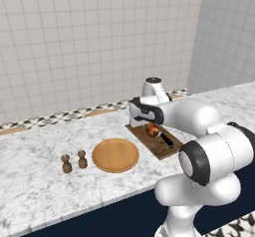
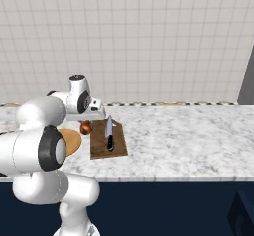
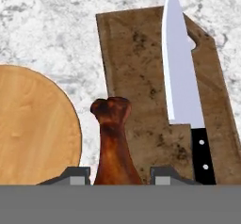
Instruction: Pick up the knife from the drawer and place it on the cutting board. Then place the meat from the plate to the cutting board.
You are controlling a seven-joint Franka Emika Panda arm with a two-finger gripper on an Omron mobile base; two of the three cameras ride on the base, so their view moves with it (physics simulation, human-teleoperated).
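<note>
The knife [image 3: 181, 91] lies flat on the dark brown cutting board [image 3: 136, 77], its silver blade pointing away from its black handle. My gripper [image 3: 117, 176] is open around the meat [image 3: 113, 143], a glossy reddish-brown drumstick between the two fingertips [image 3: 75, 175]. The meat hangs over the board's edge nearest the plate [image 3: 33, 124], a bare tan disc. In the left base view the meat [image 1: 152, 130] sits under my hand on the board [image 1: 154, 146], beside the knife [image 1: 167, 141] and right of the plate [image 1: 115, 155]. The drawer is open at the lower right of the right base view.
Two small brown shakers [image 1: 66, 164] [image 1: 82, 159] stand left of the plate on the marble counter [image 1: 40, 181]. A tiled wall rises behind it. The counter's front edge runs above navy cabinet fronts [image 2: 173, 205].
</note>
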